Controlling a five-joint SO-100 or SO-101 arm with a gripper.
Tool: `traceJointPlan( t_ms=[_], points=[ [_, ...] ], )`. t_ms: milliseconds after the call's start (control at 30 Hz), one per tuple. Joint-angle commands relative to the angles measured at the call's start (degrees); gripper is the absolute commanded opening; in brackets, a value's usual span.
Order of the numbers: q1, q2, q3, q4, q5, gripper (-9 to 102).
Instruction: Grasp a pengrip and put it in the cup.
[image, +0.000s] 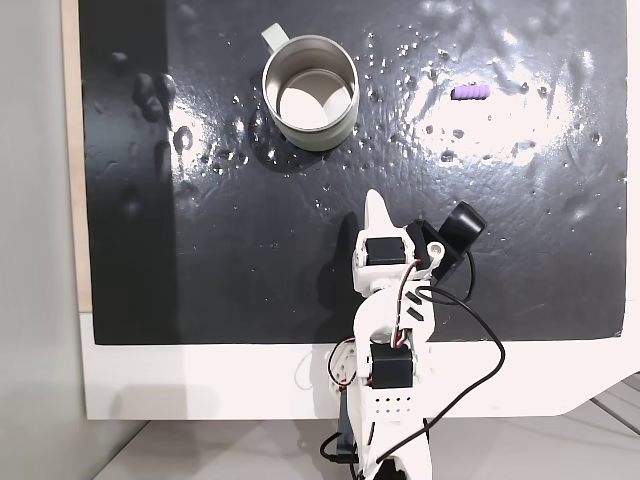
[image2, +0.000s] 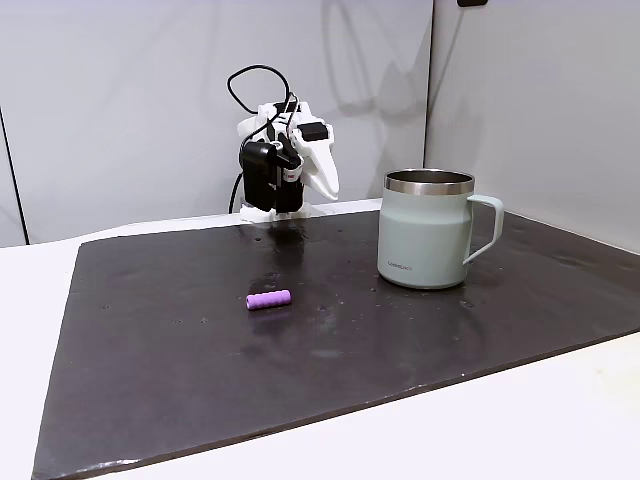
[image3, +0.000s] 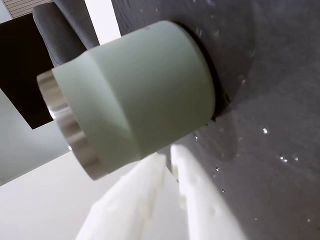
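Observation:
The pengrip (image: 469, 93) is a small light-purple ribbed tube lying on its side on the dark mat, at the upper right in a fixed view and left of the cup (image2: 425, 240) in another, where the pengrip (image2: 268, 299) sits well apart from it. The pale grey-green cup (image: 318, 138) stands upright with its handle at the upper left. My gripper (image: 376, 203) hovers over the mat's near half, reaching forward from the arm's base, its white fingers together with nothing between them. In the wrist view the gripper (image3: 168, 152) points at the cup (image3: 135, 95) wall.
A wet, glossy black mat (image: 200, 270) covers most of the white table (image: 200, 380), with water droplets scattered around the cup. The arm's base and cables (image: 470, 340) sit at the bottom centre. Open mat lies between gripper, cup and pengrip.

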Motion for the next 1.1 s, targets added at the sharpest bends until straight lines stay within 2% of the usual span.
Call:
traceJointPlan(
  t_ms=[0,467,567,800,1067],
  points=[
    [0.2,0.8,3.1,-1.1,0.1,0],
    [-0.4,0.8,3.0,-1.1,-0.9,0],
    [0.4,0.8,0.2,2.3,-1.1,0],
    [3.3,-0.2,-13.8,12.8,-7.0,0],
    [8.3,-22.6,-38.4,22.0,-11.6,0]
  ],
)
